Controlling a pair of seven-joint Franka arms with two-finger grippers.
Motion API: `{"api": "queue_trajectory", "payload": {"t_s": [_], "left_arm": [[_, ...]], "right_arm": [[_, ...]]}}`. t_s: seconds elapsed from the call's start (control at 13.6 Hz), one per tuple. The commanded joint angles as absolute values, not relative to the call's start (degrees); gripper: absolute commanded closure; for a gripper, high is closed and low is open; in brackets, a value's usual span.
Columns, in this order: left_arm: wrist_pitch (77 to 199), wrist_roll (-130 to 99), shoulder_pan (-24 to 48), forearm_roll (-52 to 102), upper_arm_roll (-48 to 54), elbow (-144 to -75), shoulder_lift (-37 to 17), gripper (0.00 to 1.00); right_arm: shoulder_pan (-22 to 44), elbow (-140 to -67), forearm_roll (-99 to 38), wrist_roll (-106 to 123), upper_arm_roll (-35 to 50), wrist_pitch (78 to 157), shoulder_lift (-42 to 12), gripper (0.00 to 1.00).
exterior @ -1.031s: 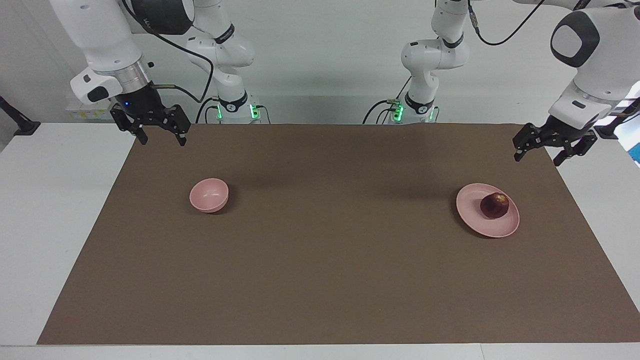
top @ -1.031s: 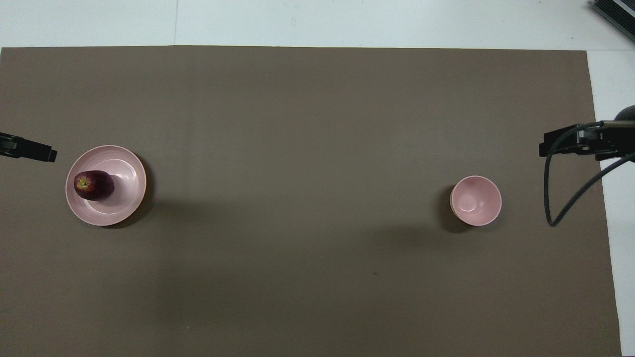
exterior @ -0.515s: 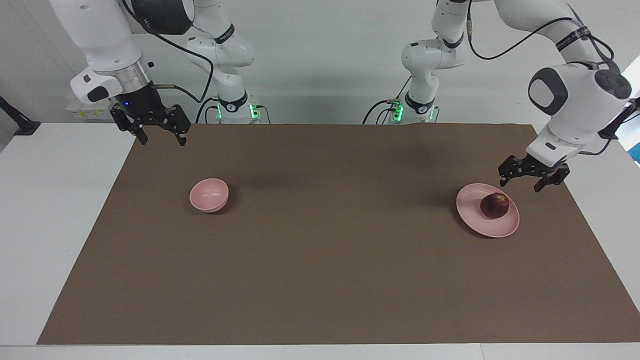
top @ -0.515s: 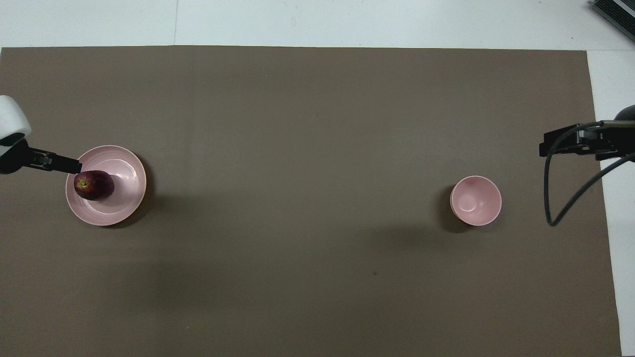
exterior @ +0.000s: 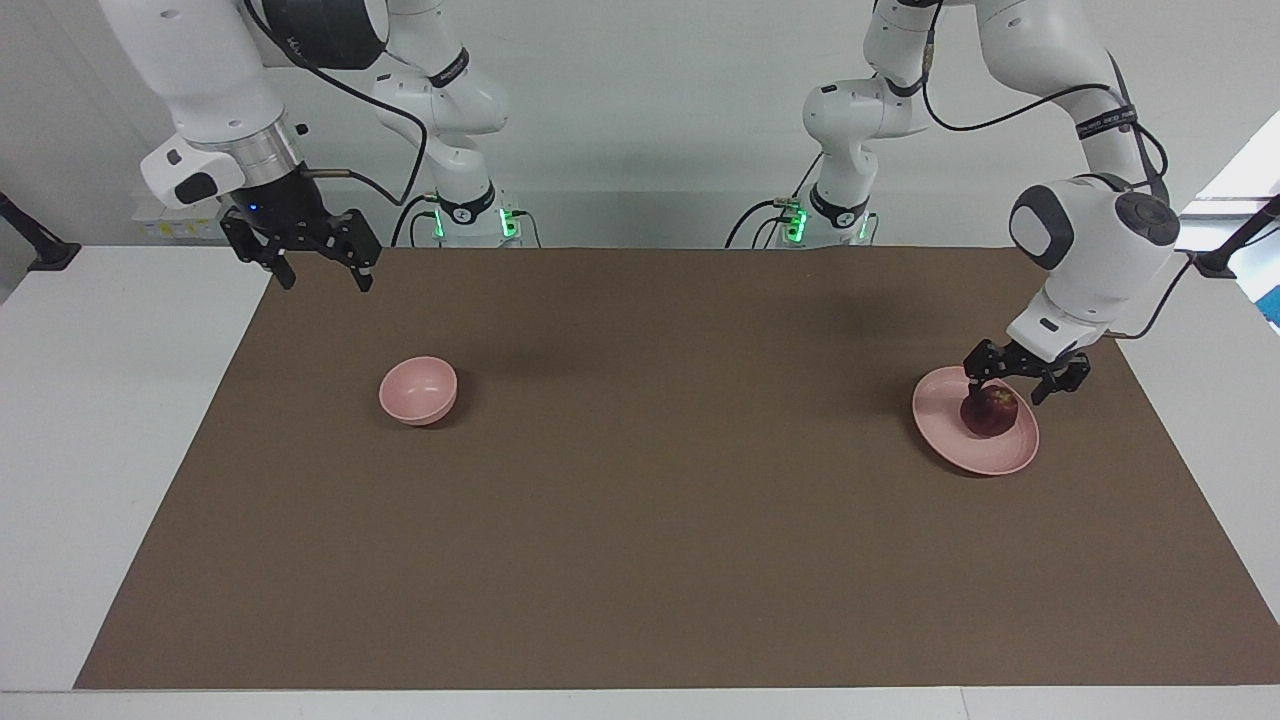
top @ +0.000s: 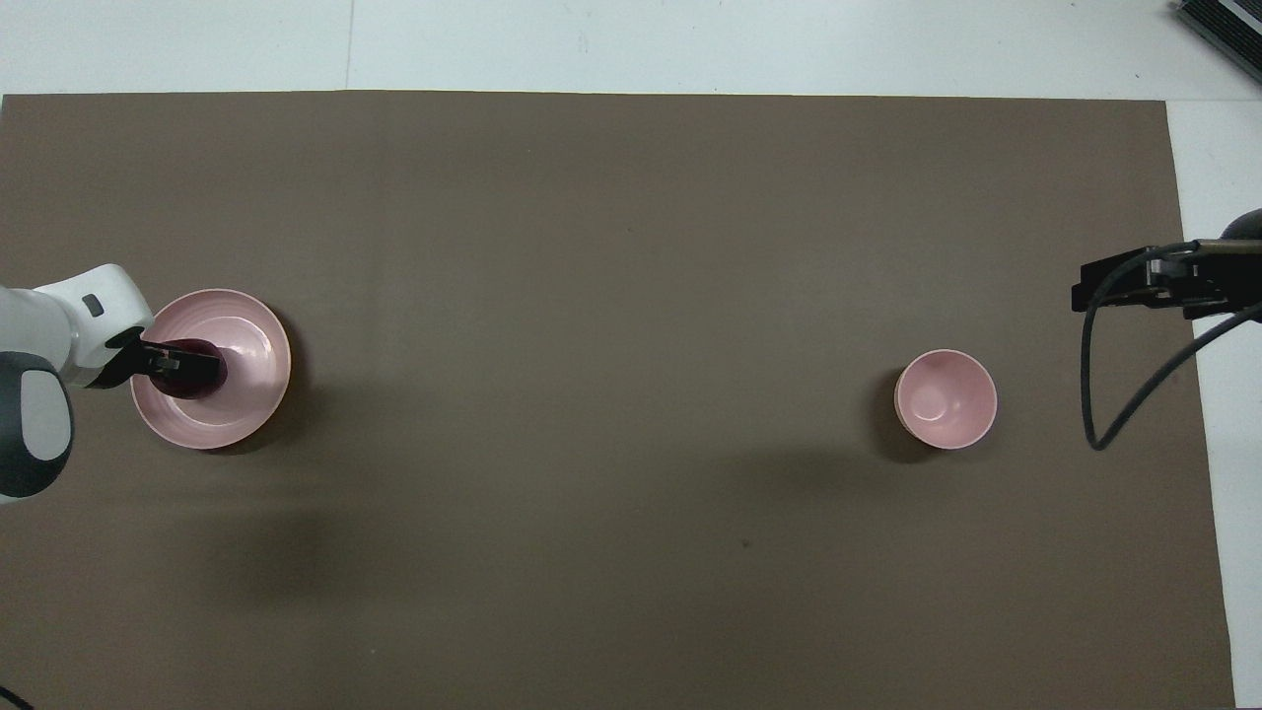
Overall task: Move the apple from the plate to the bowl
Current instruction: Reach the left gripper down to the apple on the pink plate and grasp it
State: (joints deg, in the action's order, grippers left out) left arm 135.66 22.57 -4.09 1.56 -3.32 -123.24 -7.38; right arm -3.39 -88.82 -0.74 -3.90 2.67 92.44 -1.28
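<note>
Facing view: the left gripper [exterior: 1011, 386] hangs spread wide just over the apple [exterior: 989, 413] on the pink plate [exterior: 950, 440], gripping nothing. A skewed closing could roll the apple off the low rim. The right gripper [exterior: 322, 270] waits open, well apart from the plate, near the bowl [exterior: 418, 389]

— Left arm, posture?
— Bent low from its base, wrist angled downward. The left gripper [exterior: 1012, 385] is down just above the table, fingers [exterior: 972, 372] spread apart, nothing clamped between them.
— Right arm?
— Waiting. Forearm vertical, wrist pointing straight down, the right gripper [exterior: 322, 278] raised over the table edge at its own end, fingers [exterior: 286, 272] apart and empty.
</note>
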Motion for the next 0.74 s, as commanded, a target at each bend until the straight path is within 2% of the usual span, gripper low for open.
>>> {"api": "queue_trajectory", "payload": {"t_s": [0.0, 0.07, 0.15, 0.22, 0.29, 0.44, 0.66], "left_arm": [[140.35, 23.29, -5.10, 2.55, -3.16, -125.33, -7.82, 0.03], [140.71, 23.20, -5.01, 2.46, -3.16, -125.25, -8.00, 0.12], [140.80, 23.12, -5.01, 2.46, -3.16, -125.07, -8.09, 0.34], [141.15, 23.12, -4.84, 2.46, -3.16, -124.98, -8.17, 0.61], [141.50, 22.94, -4.83, 2.46, -3.16, -124.72, -8.26, 0.82], [141.50, 23.03, -4.40, 2.46, -3.16, -124.19, -8.18, 1.00], [140.19, 22.85, -3.96, 2.46, -2.90, -123.14, -6.08, 1.00]], "right_arm": [[-4.04, -89.65, -0.97, -2.72, 2.99, 93.08, -0.44, 0.00], [-4.04, -89.65, -0.97, -2.72, 2.99, 93.08, -0.44, 0.00], [-4.04, -89.65, -0.97, -2.72, 2.99, 93.08, -0.44, 0.00], [-4.04, -89.65, -0.97, -2.72, 2.99, 93.08, -0.44, 0.00], [-4.04, -89.65, -0.97, -2.72, 2.99, 93.08, -0.44, 0.00], [-4.04, -89.65, -0.97, -2.72, 2.99, 93.08, -0.44, 0.00], [-4.04, -89.65, -0.97, -2.99, 2.99, 93.69, -0.53, 0.00]]}}
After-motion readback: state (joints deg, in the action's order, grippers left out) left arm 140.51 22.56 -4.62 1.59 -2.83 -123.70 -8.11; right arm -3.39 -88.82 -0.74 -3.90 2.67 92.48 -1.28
